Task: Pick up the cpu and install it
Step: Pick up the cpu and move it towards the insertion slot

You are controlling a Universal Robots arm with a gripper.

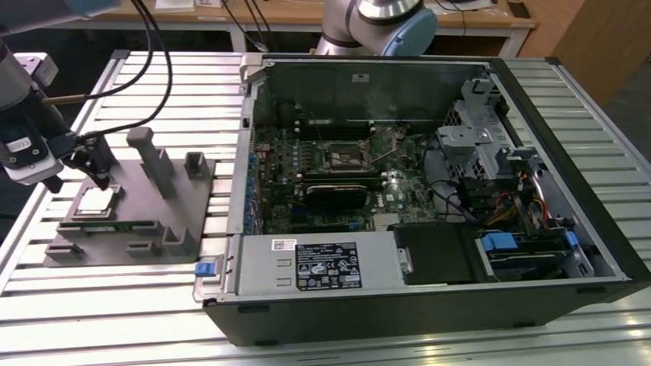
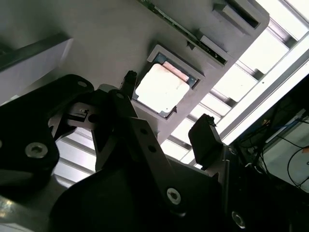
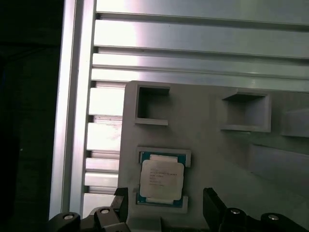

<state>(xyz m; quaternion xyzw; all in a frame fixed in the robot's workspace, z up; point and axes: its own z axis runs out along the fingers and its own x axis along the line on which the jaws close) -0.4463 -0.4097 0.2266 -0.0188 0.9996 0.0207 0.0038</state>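
Pincer (image 1: 78, 181) low over the cpu (image 1: 94, 201), jaws wide on either side.

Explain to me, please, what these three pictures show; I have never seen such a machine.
It is one robot arm at a slatted metal table. The exterior view comes from a camera off the arm; both wrist views come from cameras riding on it, looking past its gripper. On the table stand a grey fixture and an open computer case. The cpu, a small silver square, sits in a recess of the fixture. The gripper is open, straddling the cpu, holding nothing.
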